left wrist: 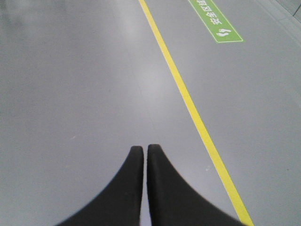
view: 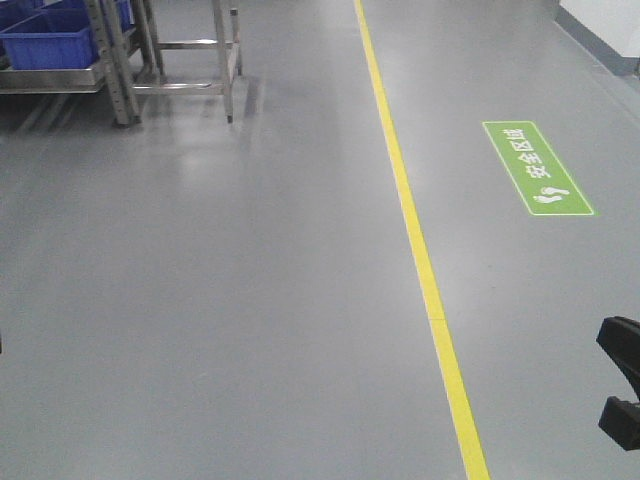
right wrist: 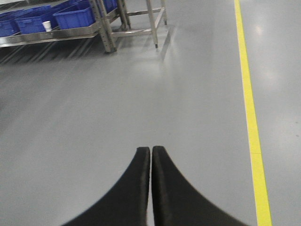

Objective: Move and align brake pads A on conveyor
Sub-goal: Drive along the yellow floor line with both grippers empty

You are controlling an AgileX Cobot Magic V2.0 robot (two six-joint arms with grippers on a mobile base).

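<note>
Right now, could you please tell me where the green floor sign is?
In the front view, the green floor sign lies at upper right, just right of the yellow line.

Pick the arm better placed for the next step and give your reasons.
Neither left nor right: both the left end effector and right end effector are shut, over grey floor. No pads or conveyor show in any view, so the base likely must travel first.

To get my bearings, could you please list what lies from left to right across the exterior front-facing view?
Blue bins, steel frame legs, yellow floor line, green floor sign, black robot part.
</note>
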